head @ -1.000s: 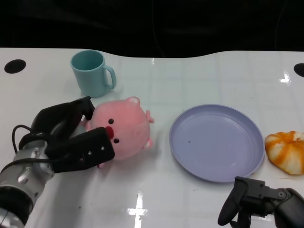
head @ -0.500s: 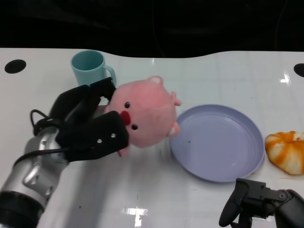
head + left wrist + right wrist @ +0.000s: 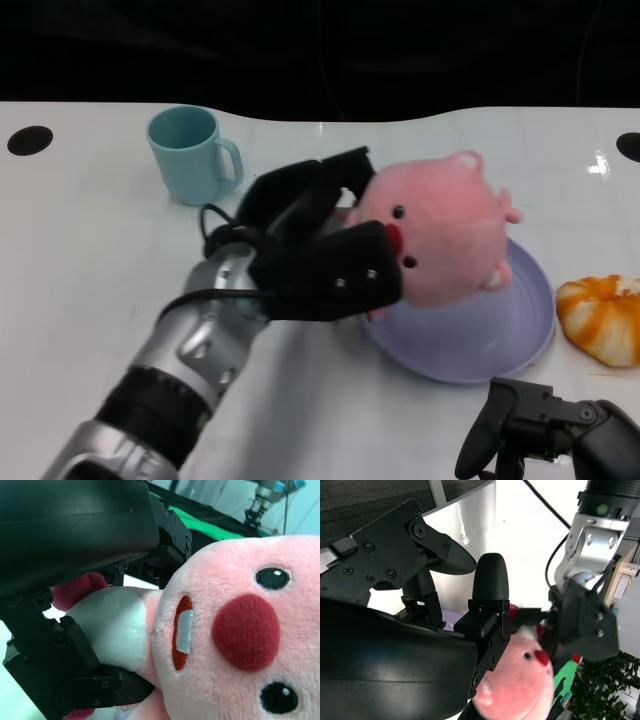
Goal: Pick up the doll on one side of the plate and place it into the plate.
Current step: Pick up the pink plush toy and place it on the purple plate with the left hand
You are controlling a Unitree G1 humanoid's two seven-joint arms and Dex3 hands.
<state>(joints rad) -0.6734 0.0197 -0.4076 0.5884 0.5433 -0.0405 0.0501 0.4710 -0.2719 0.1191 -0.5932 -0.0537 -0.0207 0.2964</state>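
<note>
Head view: left hand (image 3: 315, 255) gripping the pink doll (image 3: 440, 235), fingers wrapped around its back and underside. Doll lifted off the table (image 3: 100, 250), hanging over the left part of the purple plate (image 3: 500, 340), face turned toward the camera. Teal mug (image 3: 190, 153) upright at the far left, handle to the right, well apart from the hand. Orange pumpkin-like toy (image 3: 603, 318) just beside the plate's right rim. Right hand (image 3: 545, 430) at the near right edge, well above the table, near the plate's front rim; fingers curled downward, nothing seen in them.

Left wrist view: doll (image 3: 235, 635) filling most of the picture, red nose, black eyes and open mouth close up. Black fingers (image 3: 95, 690) pressed against its white belly and pink side.

Right wrist view: right hand's own fingers (image 3: 490, 585) up close, bent inward, holding nothing. Beyond them, the doll (image 3: 517, 685) clamped in the left hand (image 3: 575, 625) at the end of its silver forearm (image 3: 587, 540).
</note>
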